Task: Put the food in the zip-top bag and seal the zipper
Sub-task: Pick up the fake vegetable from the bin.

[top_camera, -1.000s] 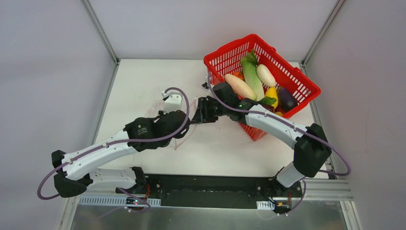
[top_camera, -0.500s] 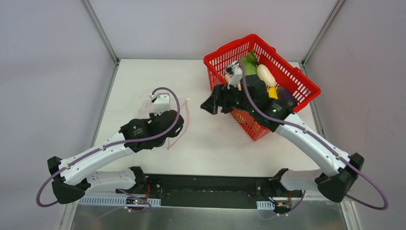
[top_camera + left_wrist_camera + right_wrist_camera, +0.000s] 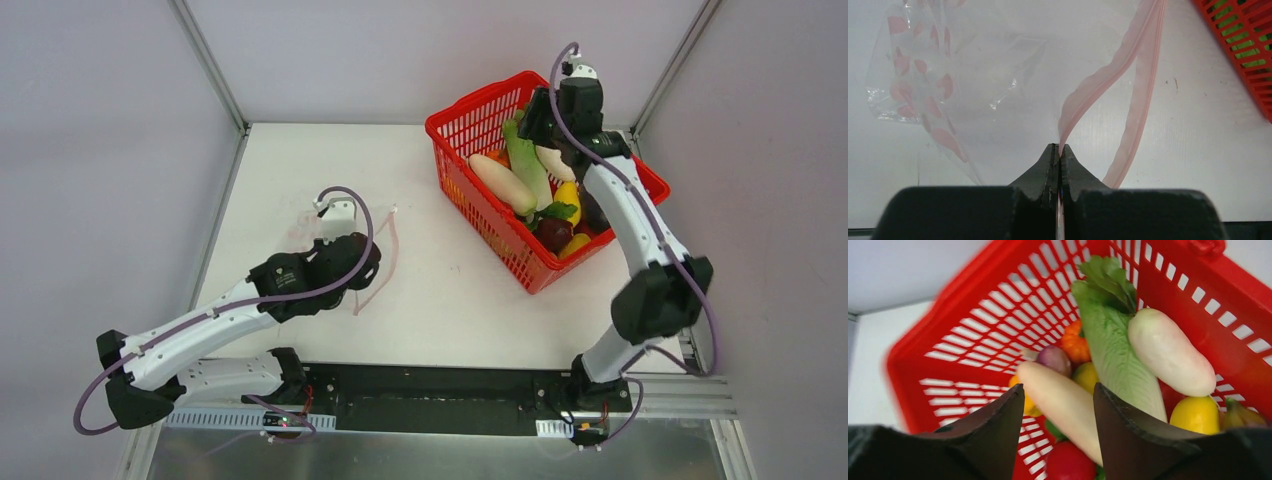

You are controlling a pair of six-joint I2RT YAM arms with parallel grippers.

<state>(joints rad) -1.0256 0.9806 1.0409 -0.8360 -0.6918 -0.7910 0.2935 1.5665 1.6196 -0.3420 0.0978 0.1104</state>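
Note:
The clear zip-top bag (image 3: 953, 75) lies on the white table, its pink-red zipper (image 3: 1098, 87) open in a loop. It shows faintly in the top view (image 3: 385, 250). My left gripper (image 3: 1058, 148) is shut on one lip of the zipper. It shows in the top view (image 3: 352, 268). The food sits in the red basket (image 3: 470, 120): a green leafy piece (image 3: 1108, 345), white pieces (image 3: 1168, 352), a pale long one (image 3: 1063, 402), yellow (image 3: 1195, 415), orange (image 3: 1075, 342) and purple (image 3: 1053, 360) ones. My right gripper (image 3: 1058, 390) is open and empty above the basket, in the top view (image 3: 535, 125).
The red mesh basket stands at the back right, close to the right wall and frame post (image 3: 670, 75). The left frame post (image 3: 215, 75) rises at the back left. Bare table (image 3: 300, 170) lies between bag and basket.
My right arm has swung away from the bag, up and right, over the basket's far side, jaws open. My left gripper has stayed on the zipper lip, drawn slightly toward me.

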